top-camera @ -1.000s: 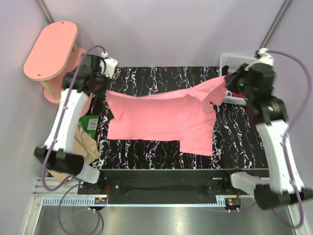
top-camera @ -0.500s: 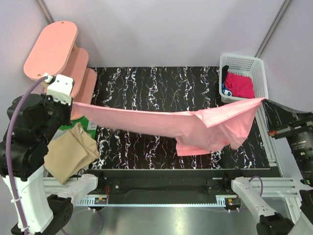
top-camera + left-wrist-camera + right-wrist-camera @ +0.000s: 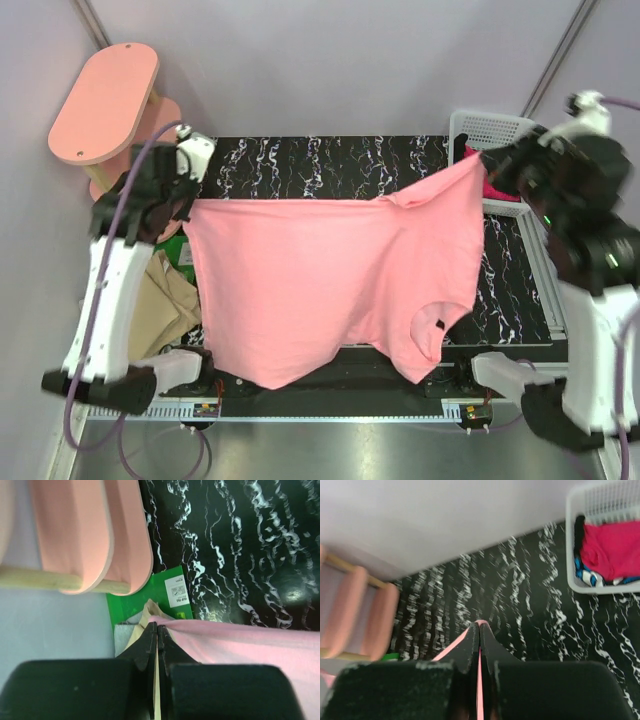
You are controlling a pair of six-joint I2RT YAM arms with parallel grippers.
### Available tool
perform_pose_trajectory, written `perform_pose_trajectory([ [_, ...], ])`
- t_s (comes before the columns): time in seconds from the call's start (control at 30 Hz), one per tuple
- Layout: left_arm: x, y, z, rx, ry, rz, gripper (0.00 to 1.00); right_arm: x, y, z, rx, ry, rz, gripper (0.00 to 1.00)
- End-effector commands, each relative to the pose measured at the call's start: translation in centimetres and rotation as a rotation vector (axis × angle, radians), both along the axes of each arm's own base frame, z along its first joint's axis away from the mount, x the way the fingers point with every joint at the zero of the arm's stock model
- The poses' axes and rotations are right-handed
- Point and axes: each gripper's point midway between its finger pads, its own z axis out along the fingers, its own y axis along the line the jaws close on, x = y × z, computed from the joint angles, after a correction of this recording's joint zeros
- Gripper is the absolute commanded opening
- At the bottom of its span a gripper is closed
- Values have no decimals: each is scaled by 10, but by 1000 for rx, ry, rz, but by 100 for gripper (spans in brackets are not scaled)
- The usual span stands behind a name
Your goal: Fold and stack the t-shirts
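One salmon-pink t-shirt [image 3: 320,290] hung spread wide over the desk [image 3: 330,165], its upper edge pulled nearly straight between our two arms and its lower part reaching past the desk's near edge. We could not tell whether the cloth touched the desk anywhere. Our left pincer [image 3: 157,629] was closed tight on the shirt's left upper corner, with the pink cloth running off to the right from between its tips. Our right pincer [image 3: 479,626] was likewise pressed fully together on a thin fold at the right upper corner. A tan-beige t-shirt [image 3: 168,292] lay crumpled off the desk's left side, under the left arm and next to a green packet [image 3: 162,592]. A magenta-red t-shirt [image 3: 610,547] sat in the white lattice basket [image 3: 615,500] at the desk's far right corner, on top of some blue-and-white cloth [image 3: 585,575]. At the far left stood the pink oval shelf boards [image 3: 105,100].
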Motion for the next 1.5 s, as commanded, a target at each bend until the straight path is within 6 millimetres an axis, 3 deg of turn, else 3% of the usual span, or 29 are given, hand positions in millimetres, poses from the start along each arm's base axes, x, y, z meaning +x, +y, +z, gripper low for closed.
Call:
perform_pose_trajectory([
  [0.0,80,9,-21,116,-24,54,0,84,-3,-59,-77,174,-91,0],
  [0.03,91,10,-26,130,-13,56,0,107,0,-76,-97,215,-92,0],
  [0.07,113,10,-46,152,30,59,0,118,0,-86,-105,239,-97,0],
  [0.1,124,12,-54,173,45,69,0,136,1,-107,-119,291,-104,0],
  [0.13,135,15,-55,195,48,72,0,147,0,-114,-128,303,-108,0],
  [0.17,154,15,-77,219,93,74,0,155,-1,-123,-135,323,-116,0],
  [0.2,165,17,-73,236,79,88,0,170,1,-144,-146,371,-112,0],
  [0.27,186,19,-96,263,131,88,0,186,2,-155,-145,388,-108,0],
  [0.3,197,18,-91,268,116,91,0,197,2,-171,-151,420,-109,0],
  [0.5,241,17,-121,310,156,93,0,233,7,-199,-158,463,-104,0],
  [0.6,254,17,-137,328,179,94,0,244,10,-205,-148,473,-90,0],
  [0.9,260,17,-158,338,205,90,0,243,10,-216,-146,501,-87,0],
  [1.2,235,20,-147,339,176,75,0,209,13,-197,-106,488,-63,0],
  [1.33,231,21,-144,347,166,70,0,205,7,-190,-130,475,-87,0],
  [1.47,220,21,-146,338,179,65,0,196,12,-179,-97,471,-58,0],
])
